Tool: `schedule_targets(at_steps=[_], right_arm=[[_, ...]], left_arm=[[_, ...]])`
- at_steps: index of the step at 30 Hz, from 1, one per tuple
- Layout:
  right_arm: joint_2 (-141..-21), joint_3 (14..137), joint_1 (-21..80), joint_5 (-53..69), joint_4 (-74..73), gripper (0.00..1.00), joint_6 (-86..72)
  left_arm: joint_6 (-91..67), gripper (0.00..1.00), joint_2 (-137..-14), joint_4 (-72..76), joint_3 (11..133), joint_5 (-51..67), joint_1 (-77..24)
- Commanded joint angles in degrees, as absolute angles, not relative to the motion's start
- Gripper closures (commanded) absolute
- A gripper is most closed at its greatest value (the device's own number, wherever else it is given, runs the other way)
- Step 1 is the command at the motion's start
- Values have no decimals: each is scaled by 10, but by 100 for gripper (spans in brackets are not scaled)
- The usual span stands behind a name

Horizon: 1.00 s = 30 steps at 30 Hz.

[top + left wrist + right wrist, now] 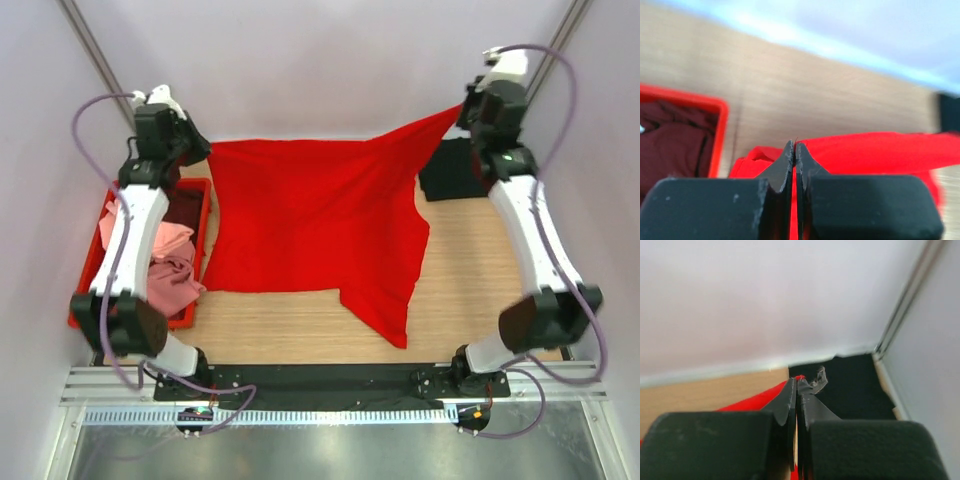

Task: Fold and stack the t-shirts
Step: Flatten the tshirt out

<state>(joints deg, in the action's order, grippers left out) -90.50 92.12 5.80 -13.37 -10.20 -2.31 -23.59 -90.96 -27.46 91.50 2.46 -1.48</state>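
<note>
A bright red t-shirt (310,230) is stretched across the table between both arms. My left gripper (198,152) is shut on its far left corner, and red cloth (880,150) shows between and past the closed fingers (785,162). My right gripper (466,112) is shut on the far right corner, lifted off the table, with a strip of red cloth (755,400) running to its tips. A black t-shirt (450,172) lies folded at the far right (850,385). Pink, dusty rose and dark maroon t-shirts (165,265) lie in the crate, the maroon one (670,145) under my left wrist.
The red plastic crate (203,232) stands along the left edge of the table, its rim (715,107) close to the left gripper. White walls close the far side and both flanks. Bare wood (470,270) shows at the right and along the near edge.
</note>
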Motion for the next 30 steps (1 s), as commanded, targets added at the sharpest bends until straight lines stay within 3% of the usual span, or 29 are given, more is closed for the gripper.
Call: schedule_targets(at_steps=[1,7,11,20,25,30], right_arm=[[-746,997,52,-202,-175,99,-29],[-603,1108,51,-192,-384,99,-61],[-515,1145,53,-192,-445,99,-79],[-491,1397,114,-253,-544,99,-110],[-460,1285,205,-331,-438,99,-67],[-517,1158,322,-419,-364,99,46]], left_arm=[[-269,100,-746,-250,902,70,-25],[-293,100,-563,-222,822,114,-62],[-299,99,-449,-287,848,105,-62],[-318,99,-381,-400,952,110,-91],[-320,100,-407,-397,919,106,-90],[-311,100,-467,-356,861,95,-90]])
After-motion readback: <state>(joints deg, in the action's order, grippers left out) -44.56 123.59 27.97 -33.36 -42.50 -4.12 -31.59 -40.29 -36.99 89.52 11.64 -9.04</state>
